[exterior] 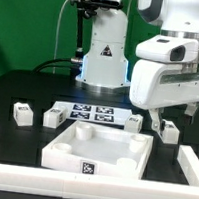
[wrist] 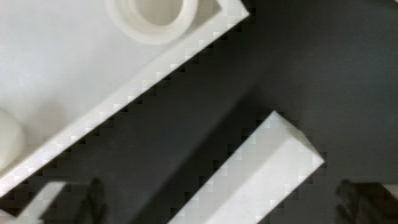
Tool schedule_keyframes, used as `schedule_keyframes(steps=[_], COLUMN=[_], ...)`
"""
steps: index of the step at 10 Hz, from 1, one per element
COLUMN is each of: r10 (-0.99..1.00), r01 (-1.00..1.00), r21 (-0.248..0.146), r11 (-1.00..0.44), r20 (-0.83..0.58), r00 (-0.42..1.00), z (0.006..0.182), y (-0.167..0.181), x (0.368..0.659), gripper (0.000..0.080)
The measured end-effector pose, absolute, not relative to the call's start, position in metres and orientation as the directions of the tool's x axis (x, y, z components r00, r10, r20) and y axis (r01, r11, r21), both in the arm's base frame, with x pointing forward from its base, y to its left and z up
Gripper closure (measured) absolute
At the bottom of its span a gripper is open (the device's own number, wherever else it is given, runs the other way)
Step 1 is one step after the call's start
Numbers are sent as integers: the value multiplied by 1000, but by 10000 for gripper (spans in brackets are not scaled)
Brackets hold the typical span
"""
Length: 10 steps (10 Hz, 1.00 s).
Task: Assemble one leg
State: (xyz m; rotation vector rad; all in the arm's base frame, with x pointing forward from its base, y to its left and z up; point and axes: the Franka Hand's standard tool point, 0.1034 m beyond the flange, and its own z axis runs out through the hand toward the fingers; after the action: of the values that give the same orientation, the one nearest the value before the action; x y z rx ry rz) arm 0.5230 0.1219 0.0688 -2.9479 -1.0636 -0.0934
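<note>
The legs are small white tagged blocks on the black table. Two lie at the exterior view's left (exterior: 23, 114) (exterior: 55, 116), one (exterior: 135, 122) behind the tray-like piece's far right corner, and one (exterior: 170, 129) at the right. My gripper (exterior: 157, 123) hangs low over the one at the right, open and empty. In the wrist view my gripper (wrist: 214, 200) has its dark fingertips (wrist: 63, 200) wide apart. A white oblong piece (wrist: 267, 170) lies below the gap. It is that leg.
The large white square tray-like piece (exterior: 92, 147) with raised corners sits in the front middle; its edge and a round socket (wrist: 157, 20) show in the wrist view. The marker board (exterior: 84, 113) lies behind it. White rails (exterior: 190, 169) border the table. The robot base (exterior: 103, 58) stands behind.
</note>
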Motion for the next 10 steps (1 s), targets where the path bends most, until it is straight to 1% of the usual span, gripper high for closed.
schedule_keyframes(steps=[10], r10=[637], r01=[638], r21=[14], r11=[-770], r20=[58], r00=[768], z=[69], y=[122], x=[523], gripper=[150])
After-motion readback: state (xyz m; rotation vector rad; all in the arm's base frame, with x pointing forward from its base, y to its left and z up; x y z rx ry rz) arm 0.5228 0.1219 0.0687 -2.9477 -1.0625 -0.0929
